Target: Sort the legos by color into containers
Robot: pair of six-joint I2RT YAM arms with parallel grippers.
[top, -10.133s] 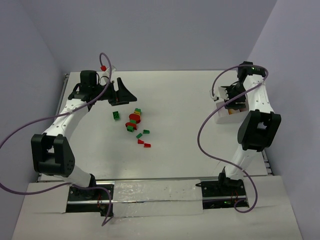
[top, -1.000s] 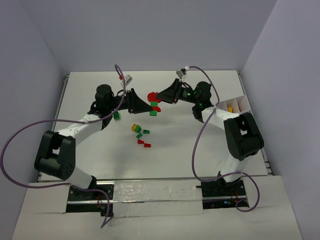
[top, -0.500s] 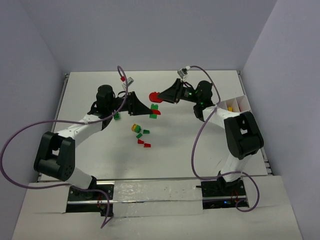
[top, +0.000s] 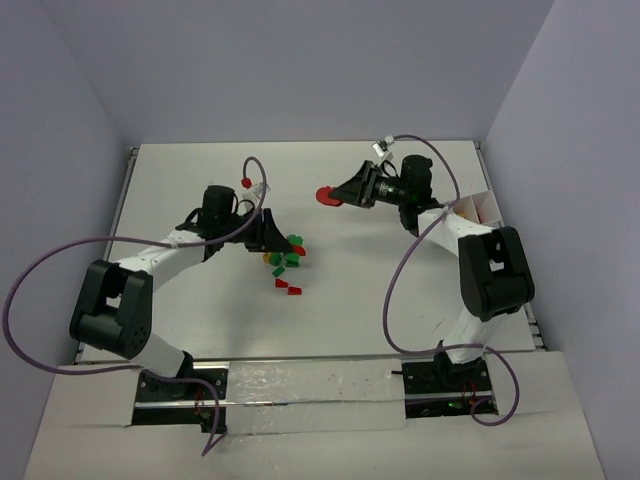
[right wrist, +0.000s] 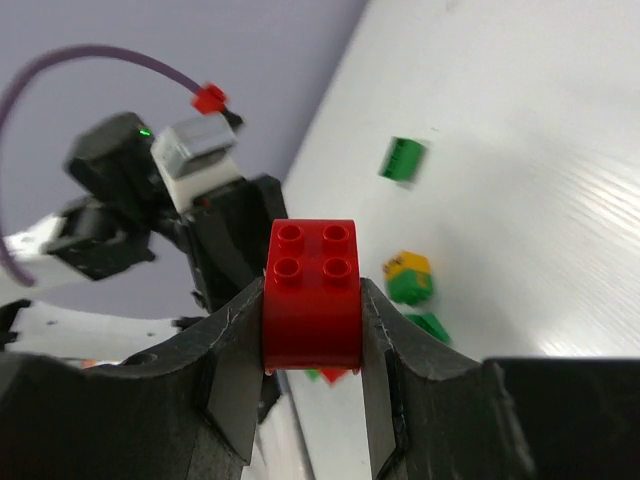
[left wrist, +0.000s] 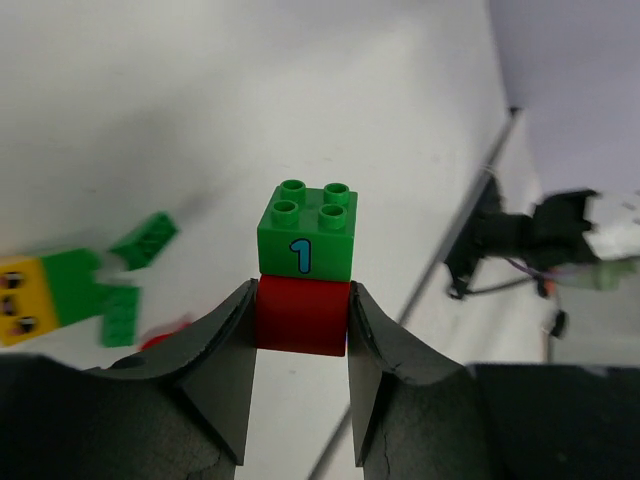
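My left gripper [left wrist: 302,315] is shut on a red lego [left wrist: 302,317] with a green lego marked "1" [left wrist: 305,232] stacked on it. In the top view it [top: 283,238] holds this stack [top: 296,245] just above the loose pile. My right gripper [right wrist: 311,300] is shut on a red arched lego [right wrist: 311,290], raised at centre back [top: 325,197]. A yellow-green stack [top: 270,257], small green legos [top: 281,270] and small red legos [top: 290,288] lie on the table. The white containers tray [top: 485,205] stands at the right edge, behind the right arm.
Purple cables loop off both arms, with a red cap on the left one. One more green lego [right wrist: 402,160] lies apart from the pile in the right wrist view. The left arm [right wrist: 150,200] faces my right gripper across the pile. Grey walls close in the table.
The left gripper shut on the red-and-green stack and drew it toward the near side. The right gripper pulled its red arched lego off that stack and moved right.
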